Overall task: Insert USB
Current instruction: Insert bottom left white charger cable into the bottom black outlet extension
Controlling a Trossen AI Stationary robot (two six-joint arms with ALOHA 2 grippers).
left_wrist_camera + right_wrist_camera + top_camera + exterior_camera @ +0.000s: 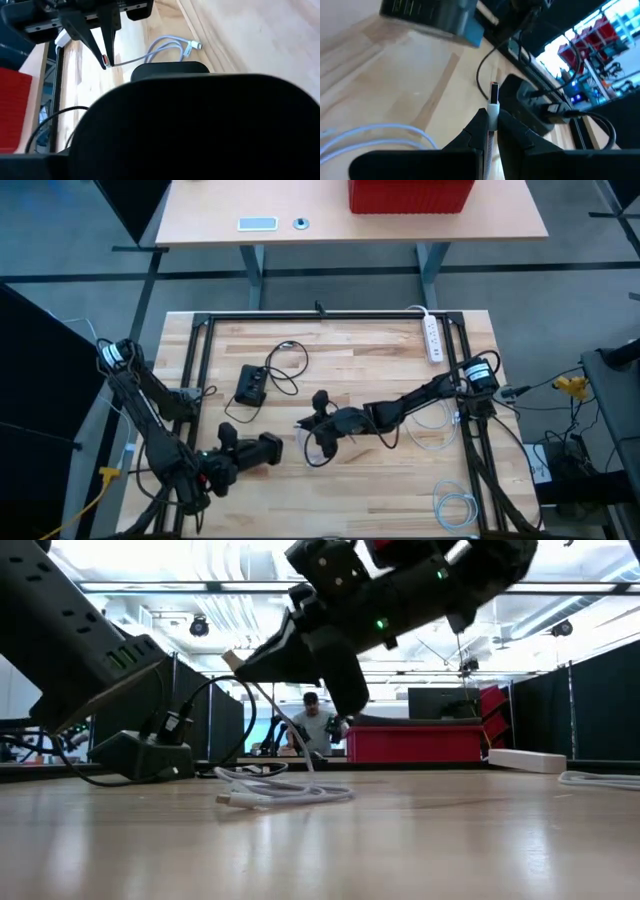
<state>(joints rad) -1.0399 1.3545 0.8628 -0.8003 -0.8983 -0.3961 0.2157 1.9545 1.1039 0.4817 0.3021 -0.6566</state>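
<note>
left gripper (262,450): well above the near-left of the table (380,500), fingers spread wide around a dark block-shaped device (268,448); in the left wrist view that device fills most of the frame (200,125).
black box (251,385): on the wood just beyond the left gripper, black cord (290,365) looping off it.
right gripper (306,423): mid-table, just right of the left gripper, fingers pressed together on the USB plug (493,97).
USB plug: pinched between the right fingertips (479,120), metal end sticking out past them, held above the wood, pointing toward the dark device.
white cable (280,790): trails from the plug, coiled loosely on the table under the right arm.
power strip (433,338): far-right edge of the table, well apart from both grippers.
</note>
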